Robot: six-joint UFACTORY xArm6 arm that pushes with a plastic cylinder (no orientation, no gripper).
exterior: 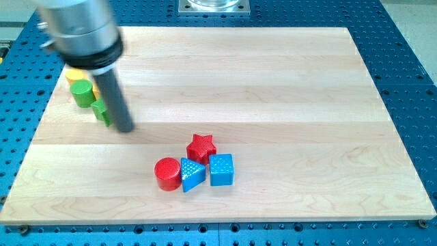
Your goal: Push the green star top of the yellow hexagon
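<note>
Clearly, at the desk's (287,75) far left, about ten o'clock from its middle, we saw a green cylinder (82,93) with a yellow block (75,76) touching it at twelve o'clock, mostly hidden by the arm; its shape could not be told. At the cylinder's four o'clock sat a green block (102,111), probably the star, half hidden by our rod. Our tool, my tip (125,128), was a bare rod with nothing to open or close, moving just beside that block at its four o'clock. We judged the block light, rigid plastic, apt to slide and spin; a push at its lower face, through its centre, seemed best. Farther right clustered a red cylinder (167,173), blue triangle (192,174), red star (201,146) and blue cube (221,169). No writing was legible.
</note>
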